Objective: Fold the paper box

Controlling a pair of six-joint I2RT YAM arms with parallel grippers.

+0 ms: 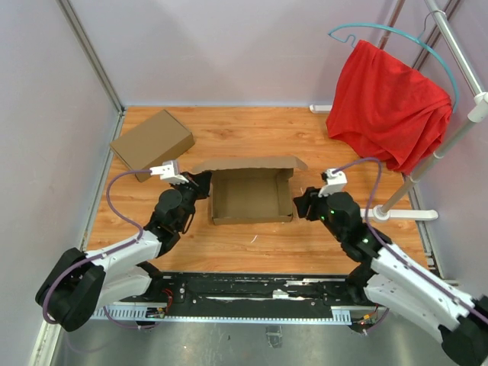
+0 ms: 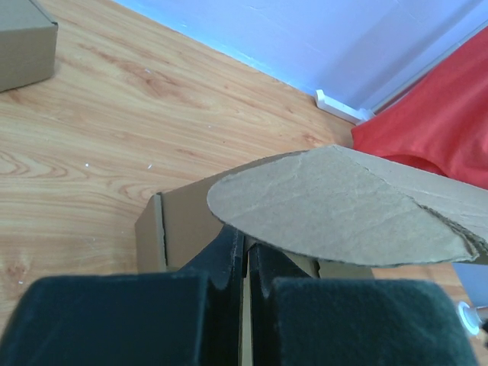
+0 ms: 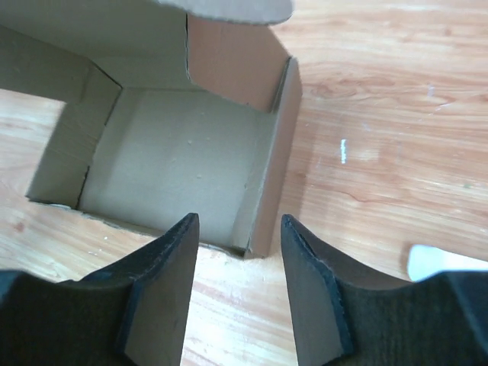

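Bracing side, left gripper (image 2: 245, 248): fingers clamped together with a sliver of cardboard showing between them. It apparently pinches the left end wall so the tray cannot slide.
Place of paper box (image 1: 252, 197): middle of the table (image 1: 252, 126), between the 2 arms. Walls are up, the lid flap stands at the far edge, and a rounded tab overhangs the left fingers.
Free side, right gripper (image 3: 238, 223): released, jaws apart and empty, lined up on the right end wall, likely readying a fresh hold.
Remaining: lid not yet closed.
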